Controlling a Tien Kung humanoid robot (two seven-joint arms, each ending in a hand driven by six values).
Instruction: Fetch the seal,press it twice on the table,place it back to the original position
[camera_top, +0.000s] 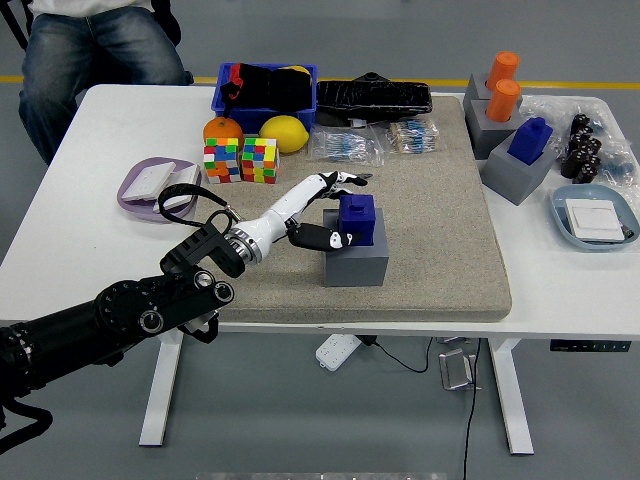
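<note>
The seal (356, 219) is a dark blue block and it sits on top of a grey base (355, 264), a little right of the centre of the frame, on the beige mat (440, 230) that covers the middle of the white table (90, 180). The left hand (333, 208) comes from the lower left of the frame and is at the left side of the seal. Its fingers (345, 178) are spread above and behind the block, and the thumb (322, 237) lies low at the front left side. The hand is wide around the seal, and I cannot tell if it already touches it; it does not look closed on it. The right hand is not in view.

I judge that the seal is stiff and light, probably hard plastic with smooth sides, so it can slip if the hold is weak. The best place to take it seems to be the two opposite side faces of the blue block, above the grey base, and then to lift it straight up so that the base stays in its place.
</note>
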